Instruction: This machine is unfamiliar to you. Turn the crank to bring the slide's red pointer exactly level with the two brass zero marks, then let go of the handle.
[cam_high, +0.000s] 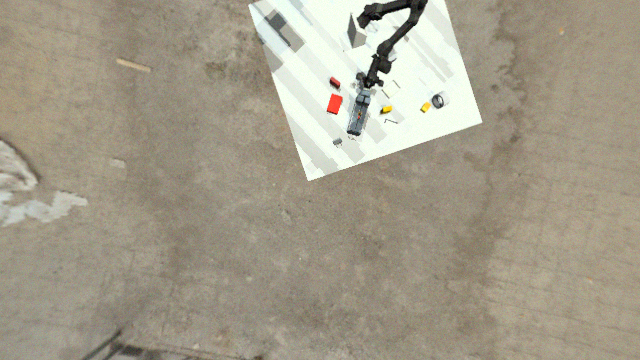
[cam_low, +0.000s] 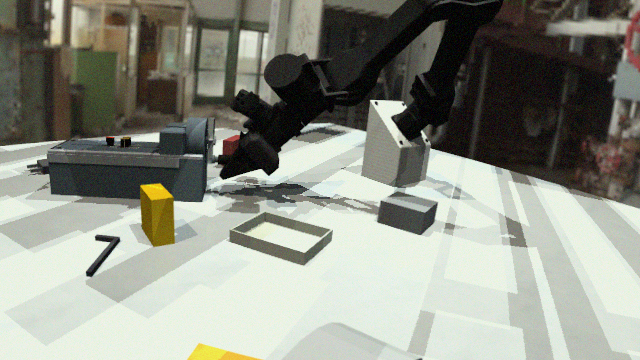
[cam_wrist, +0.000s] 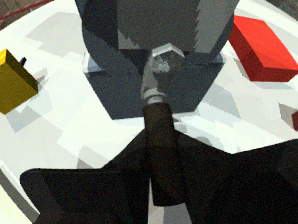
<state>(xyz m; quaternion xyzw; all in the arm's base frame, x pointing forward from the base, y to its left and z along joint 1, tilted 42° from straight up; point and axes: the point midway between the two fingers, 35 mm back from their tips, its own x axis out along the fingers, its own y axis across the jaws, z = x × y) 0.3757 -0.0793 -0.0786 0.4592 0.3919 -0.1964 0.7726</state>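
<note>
I have the black parallel-jaw gripper (cam_low: 227, 167) clamped on the dark cylindrical crank handle (cam_wrist: 161, 145), which runs straight ahead of the tool into a silvery hub (cam_wrist: 160, 70) on the end face of the grey-blue box-shaped slide machine (cam_low: 125, 165). The machine stretches away from the tool, and the handle sits at its near end.

On top of the machine, far forward of my fingers, I can make out a small red pointer (cam_low: 110, 141) with a brass-coloured mark (cam_low: 125, 141) just beside it. From the exterior view they look close, but I cannot tell whether they are level; in the top view they are too small to read.

My worry is overshoot: with the marks this hard to see, an extra bit of turn could carry the pointer past zero. The grip is far out along the handle, so it could slip off mid-turn. Opening while the arm is loaded sideways could nudge the crank and spoil the alignment. The tall yellow block (cam_low: 157, 214) stands off to one side, well apart, so I judge it no obstacle.
</note>
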